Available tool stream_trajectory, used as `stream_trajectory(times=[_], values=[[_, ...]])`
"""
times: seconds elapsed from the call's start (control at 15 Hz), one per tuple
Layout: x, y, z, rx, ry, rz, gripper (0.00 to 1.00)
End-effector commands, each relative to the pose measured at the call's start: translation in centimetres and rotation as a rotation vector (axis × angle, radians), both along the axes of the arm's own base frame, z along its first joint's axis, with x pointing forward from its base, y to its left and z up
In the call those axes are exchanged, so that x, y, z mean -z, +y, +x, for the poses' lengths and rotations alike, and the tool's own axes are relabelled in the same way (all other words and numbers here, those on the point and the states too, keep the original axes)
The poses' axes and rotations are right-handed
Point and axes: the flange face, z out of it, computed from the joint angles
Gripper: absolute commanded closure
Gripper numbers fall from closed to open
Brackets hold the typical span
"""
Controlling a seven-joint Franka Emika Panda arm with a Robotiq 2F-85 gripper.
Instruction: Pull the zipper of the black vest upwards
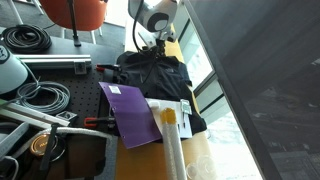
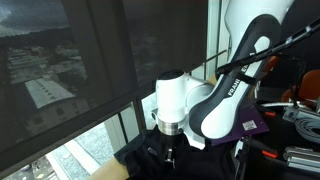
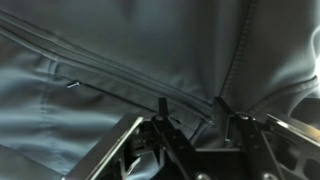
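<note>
Window-side table (image 1: 135, 160): black vest (image 1: 155, 70) at far edge. Gripper (image 3: 190, 108) fingers apart astride zipper (image 3: 120, 72), grasp apparently just released. Next move should open further, then lift away.

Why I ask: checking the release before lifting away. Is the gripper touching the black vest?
Cannot tell. In the wrist view the gripper has its jaws apart right at the black vest, but neither contact nor a gap shows plainly.
</note>
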Motion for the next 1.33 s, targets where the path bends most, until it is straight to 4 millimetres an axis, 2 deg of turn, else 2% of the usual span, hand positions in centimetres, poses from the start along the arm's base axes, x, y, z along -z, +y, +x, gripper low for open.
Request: stream_trajectory(times=[0.0,0.13,0.2,0.4,0.67,0.93,1.0,1.13,1.27], values=[[-5.1,-5.0,-1.1,0.003,-0.029,-0.027,0.18],[-7.5,-8.1,-1.4,0.032,-0.038,-0.065,0.03],[-8.9,-9.9,-1.5,0.056,-0.044,-0.076,0.0],[-12.7,-14.1,-2.0,0.101,-0.048,-0.068,0.0],[-16.9,-17.6,-2.2,0.106,-0.016,0.013,0.0],[-20.4,-19.1,-1.9,0.108,-0.024,0.046,0.0],[-18.9,-18.9,-1.2,0.117,-0.028,0.032,0.0],[-20.0,-19.1,-1.2,0.115,-0.04,0.035,0.0],[-20.1,-19.1,-1.4,0.113,-0.038,0.035,0.0]])
